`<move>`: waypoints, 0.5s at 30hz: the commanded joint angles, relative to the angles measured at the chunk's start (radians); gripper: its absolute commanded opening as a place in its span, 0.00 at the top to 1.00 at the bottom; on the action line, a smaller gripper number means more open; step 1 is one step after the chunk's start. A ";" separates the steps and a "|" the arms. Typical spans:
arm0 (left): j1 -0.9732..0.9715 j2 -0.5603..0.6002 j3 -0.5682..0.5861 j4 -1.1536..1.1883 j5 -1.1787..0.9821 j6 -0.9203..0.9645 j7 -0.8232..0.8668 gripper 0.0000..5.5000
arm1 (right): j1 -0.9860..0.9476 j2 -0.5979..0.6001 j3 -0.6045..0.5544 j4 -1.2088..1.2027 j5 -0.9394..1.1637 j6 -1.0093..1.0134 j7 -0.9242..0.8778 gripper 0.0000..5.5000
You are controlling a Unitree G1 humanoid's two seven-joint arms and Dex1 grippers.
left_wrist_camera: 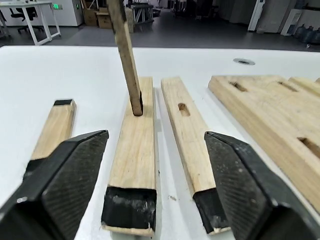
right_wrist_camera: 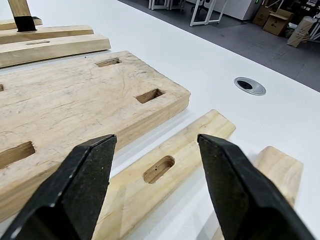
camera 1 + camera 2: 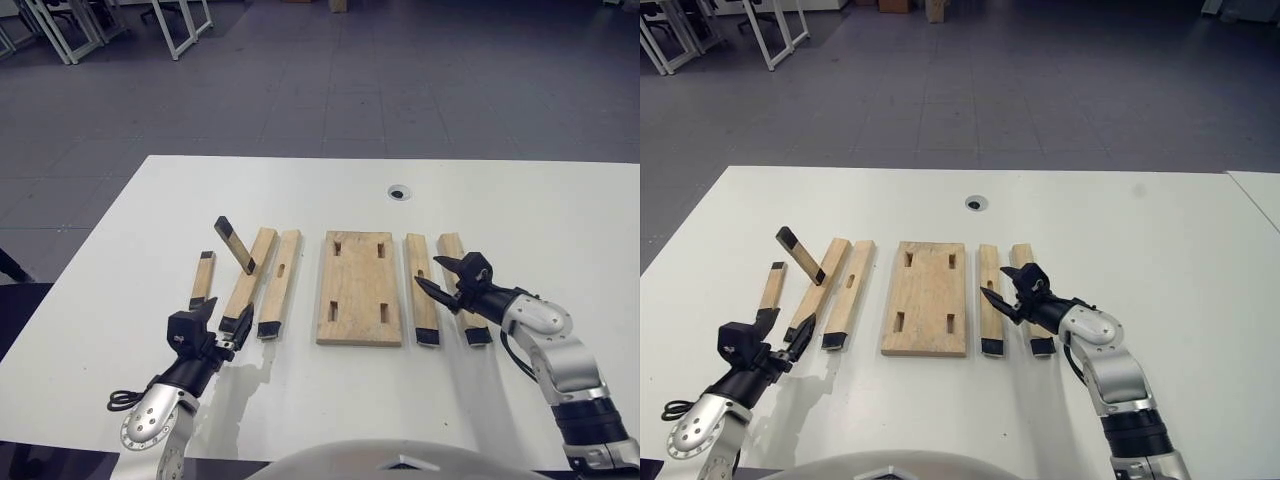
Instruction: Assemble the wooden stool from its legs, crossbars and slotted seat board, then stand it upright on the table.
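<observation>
The black-tipped wooden leg (image 3: pixel 247 295) lies lengthwise at 12 o'clock from the left gripper (image 3: pixel 226 318). This gripper is open and the right gripper (image 3: pixel 428 271) is part open, both holding nothing.

Site: open lab hall | grey tiled floor (image 3: pixel 400 80) | white-framed metal tables (image 1: pixel 22 4) behind | brown cardboard boxes (image 2: pixel 276 23) | wide white counter (image 3: pixel 560 220)

Floor (image 3: pixel 400 80): grey tiles. White metal-framed desks (image 3: pixel 176 40) at far left; cardboard boxes (image 2: pixel 279 23) on floor. White table (image 3: pixel 560 210) with round cable port (image 3: pixel 399 192).
</observation>
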 commanded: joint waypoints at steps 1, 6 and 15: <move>-0.035 -0.001 -0.011 0.131 0.027 -0.070 -0.016 0.35 | -0.010 -0.017 -0.011 -0.011 -0.005 -0.003 0.008 0.46; -0.081 0.011 -0.013 0.240 0.046 -0.116 -0.015 0.35 | -0.013 -0.021 -0.013 -0.004 -0.007 -0.005 0.015 0.46; -0.153 0.053 -0.066 0.325 0.083 0.004 -0.011 0.48 | -0.015 -0.017 -0.015 -0.004 -0.009 -0.007 0.012 0.46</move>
